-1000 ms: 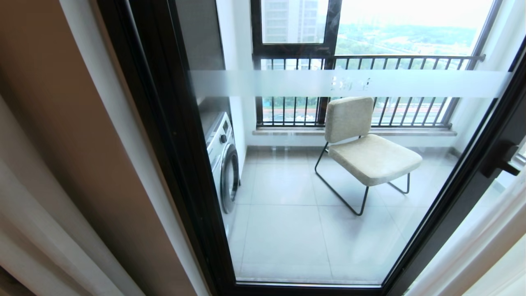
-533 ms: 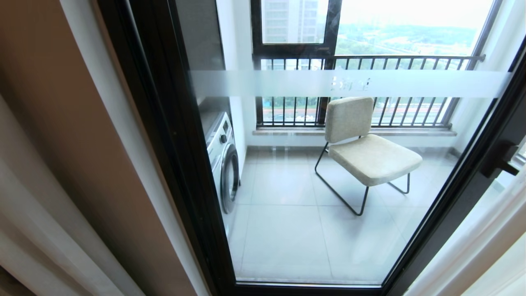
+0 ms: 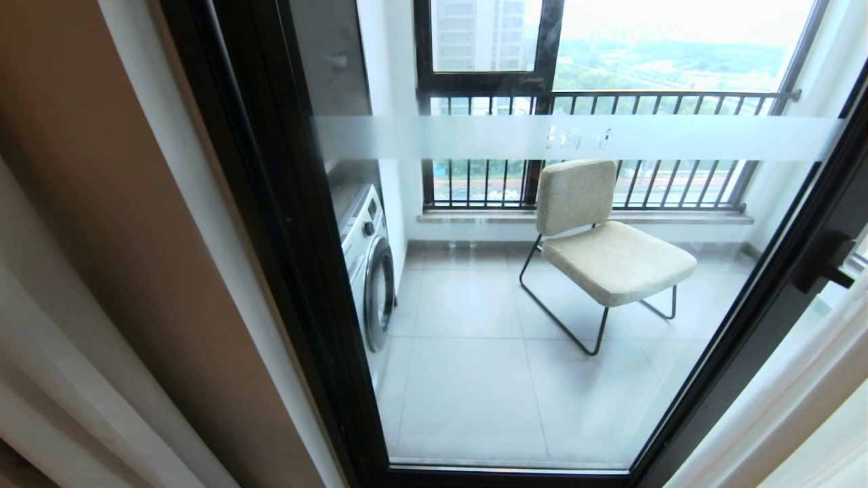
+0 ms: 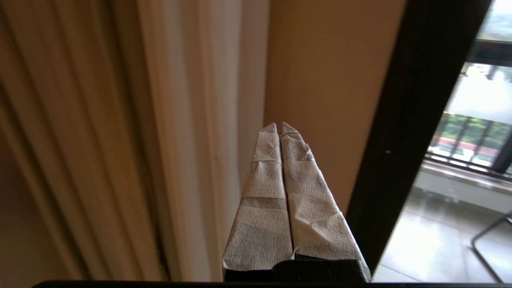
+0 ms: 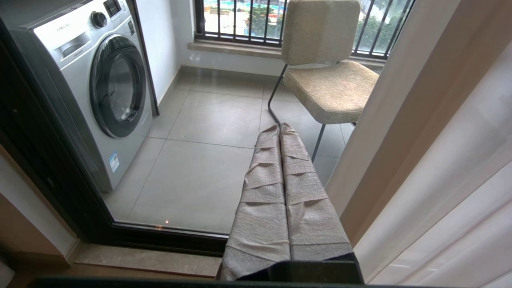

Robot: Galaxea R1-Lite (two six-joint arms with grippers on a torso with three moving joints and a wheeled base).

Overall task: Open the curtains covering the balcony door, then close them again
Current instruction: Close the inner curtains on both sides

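The balcony door [image 3: 291,224] fills the head view: clear glass in a thick black frame, with a frosted band [image 3: 475,137] and a black handle [image 3: 824,261] at the right. The curtains are drawn aside, one bunch at the far left [image 3: 41,379] and one at the right [image 3: 786,420]. Neither arm shows in the head view. My left gripper [image 4: 279,125] is shut and empty; it is raised before the tan wall, between the pleated curtains [image 4: 120,140] and the door frame [image 4: 404,140]. My right gripper [image 5: 279,126] is shut and empty, low before the glass, beside the right curtains [image 5: 440,168].
Behind the glass on the tiled balcony stand a beige chair [image 3: 597,244] on black legs and a washing machine [image 3: 369,264] at the left. A barred railing [image 3: 610,102] and black-framed windows close the far side. A stone sill [image 5: 152,258] runs under the door.
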